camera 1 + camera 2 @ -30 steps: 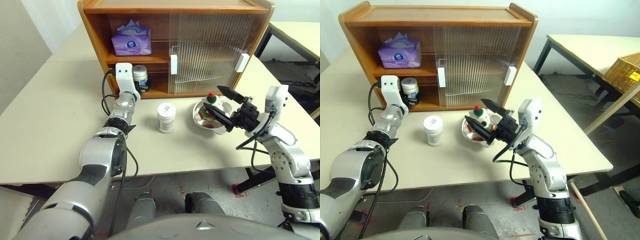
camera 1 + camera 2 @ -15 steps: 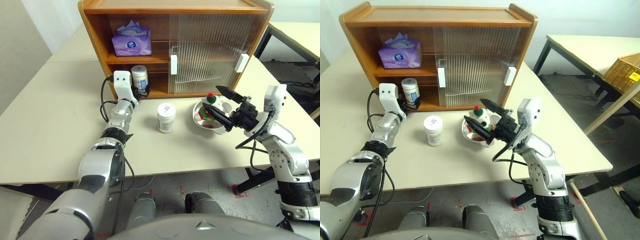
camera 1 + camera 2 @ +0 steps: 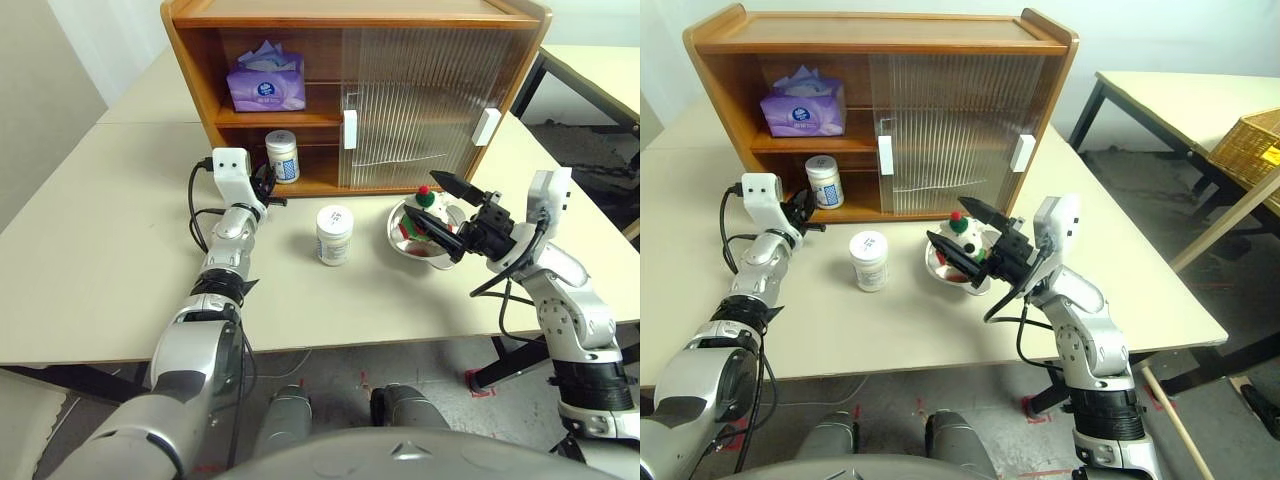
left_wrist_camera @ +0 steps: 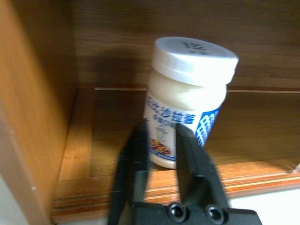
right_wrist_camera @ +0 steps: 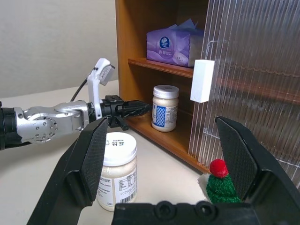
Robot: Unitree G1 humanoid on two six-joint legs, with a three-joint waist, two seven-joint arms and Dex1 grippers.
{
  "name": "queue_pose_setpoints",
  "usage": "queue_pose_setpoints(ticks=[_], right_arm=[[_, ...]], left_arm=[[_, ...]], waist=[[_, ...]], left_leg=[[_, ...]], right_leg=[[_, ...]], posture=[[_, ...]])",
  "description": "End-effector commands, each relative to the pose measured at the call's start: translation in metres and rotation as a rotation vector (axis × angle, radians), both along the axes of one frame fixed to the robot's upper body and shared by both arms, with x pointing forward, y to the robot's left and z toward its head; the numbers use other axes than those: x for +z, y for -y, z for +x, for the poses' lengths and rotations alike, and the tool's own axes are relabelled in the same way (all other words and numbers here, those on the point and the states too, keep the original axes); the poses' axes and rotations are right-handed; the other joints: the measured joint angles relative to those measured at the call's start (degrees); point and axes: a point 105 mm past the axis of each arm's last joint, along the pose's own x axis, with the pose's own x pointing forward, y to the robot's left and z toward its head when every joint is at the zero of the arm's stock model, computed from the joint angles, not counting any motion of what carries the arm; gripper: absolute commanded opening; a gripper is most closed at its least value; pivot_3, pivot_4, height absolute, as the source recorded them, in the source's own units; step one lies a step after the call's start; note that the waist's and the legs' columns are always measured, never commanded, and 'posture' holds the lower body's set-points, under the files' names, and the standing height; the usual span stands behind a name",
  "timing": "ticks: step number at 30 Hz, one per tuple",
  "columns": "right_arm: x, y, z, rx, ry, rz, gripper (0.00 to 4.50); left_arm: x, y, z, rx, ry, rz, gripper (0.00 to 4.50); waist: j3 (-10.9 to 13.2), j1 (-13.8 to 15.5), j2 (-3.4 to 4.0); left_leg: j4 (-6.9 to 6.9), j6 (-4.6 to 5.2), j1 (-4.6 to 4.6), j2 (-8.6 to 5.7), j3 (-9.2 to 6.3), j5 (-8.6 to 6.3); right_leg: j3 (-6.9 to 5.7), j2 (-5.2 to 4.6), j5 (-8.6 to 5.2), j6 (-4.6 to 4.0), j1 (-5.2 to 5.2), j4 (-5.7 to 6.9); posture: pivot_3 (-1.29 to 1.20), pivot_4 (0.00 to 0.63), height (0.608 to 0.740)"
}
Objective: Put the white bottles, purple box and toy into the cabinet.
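Altogether two white bottles, one purple box, one toy.

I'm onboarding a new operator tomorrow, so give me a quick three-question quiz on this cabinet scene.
1. True or false: the purple box sits on the upper shelf of the cabinet.
2. Where is the toy? A) on the lower shelf B) in the steel bowl C) in the right gripper
3. How many white bottles stand on the table, outside the cabinet?

Key:
1. True.
2. B; the right gripper stands open at the bowl, holding nothing.
3. One; the other bottle is on the lower shelf, with the slightly open left gripper just outside it.
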Motion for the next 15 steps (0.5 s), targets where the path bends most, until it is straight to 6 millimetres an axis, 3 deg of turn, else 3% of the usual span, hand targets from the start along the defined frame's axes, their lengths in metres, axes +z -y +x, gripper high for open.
queue_pose_setpoints(ticks=[1, 15], right_arm=[[-0.001, -0.001, 0.002, 0.001, -0.002, -0.012, 4.50], [-0.001, 0.000, 0.001, -0.012, 0.001, -0.012, 4.50]], left_arm=[[0.002, -0.002, 0.003, 0.016, -0.008, -0.009, 0.04], [0.012, -0.009, 0.016, 0.104, -0.033, -0.012, 0.04]], waist=[[0.0, 0.0, 0.00], [0.0, 0.0, 0.00]], left_leg=[[0.00, 0.00, 0.00, 0.00, 0.01, 0.00], [-0.03, -0.03, 0.00, 0.00, 0.00, -0.02]], right_leg=[[0.00, 0.00, 0.00, 0.00, 0.00, 0.00], [0.02, 0.00, 0.00, 0.00, 0.00, -0.04]], posture=[[0.05, 0.065, 0.740], [0.03, 0.064, 0.740]])
